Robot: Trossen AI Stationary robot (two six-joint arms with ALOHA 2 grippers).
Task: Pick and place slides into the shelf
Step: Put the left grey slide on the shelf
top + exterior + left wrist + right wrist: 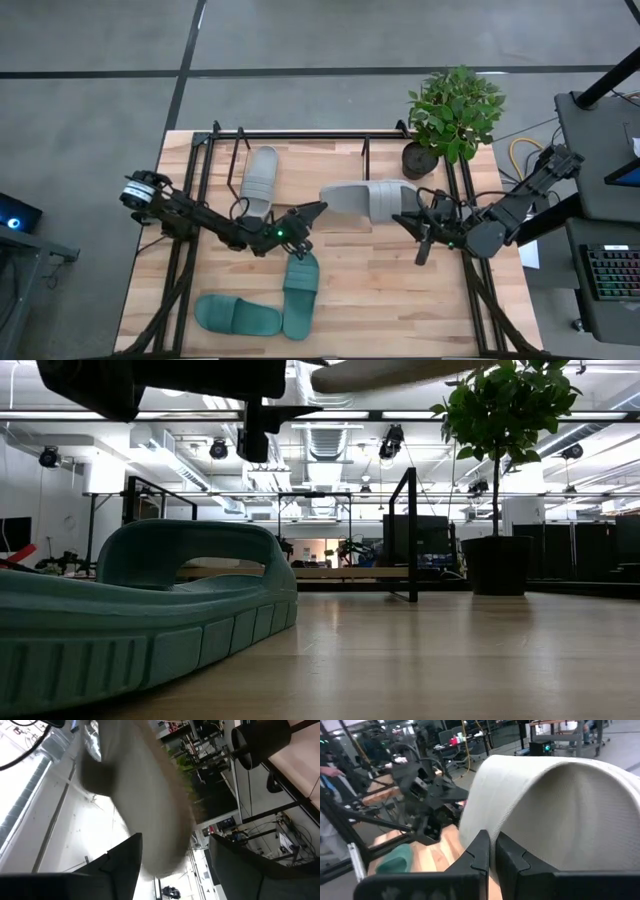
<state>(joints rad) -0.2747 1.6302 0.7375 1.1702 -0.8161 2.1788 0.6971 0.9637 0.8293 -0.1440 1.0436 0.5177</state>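
A light grey slide (365,200) hangs above the table's middle, lying left to right; the low view shows its sole (400,372) overhead. My left gripper (315,210) is part open at its left end. My right gripper (412,225) is shut, its fingertips (480,851) right at the strap (560,805) on the slide's right end. A second grey slide (260,178) lies sole down inside the shelf (300,134) at the far left. Two teal slides (300,290) (237,315) lie sole down on the tabletop near the front. My left gripper has its two fingers apart at the grey slide's left end (160,855). They come nearly level from the table's left and lie along the slide. The slide is lifted clear of the table, roughly level. My right gripper's shut fingertips stand against the strap's edge (487,820), but I cannot tell whether they touch it.
A potted plant (455,110) stands at the far right corner beside the shelf's black tubing. The nearer teal slide (150,610) fills the low view's left. Bare wood lies at the table's right front.
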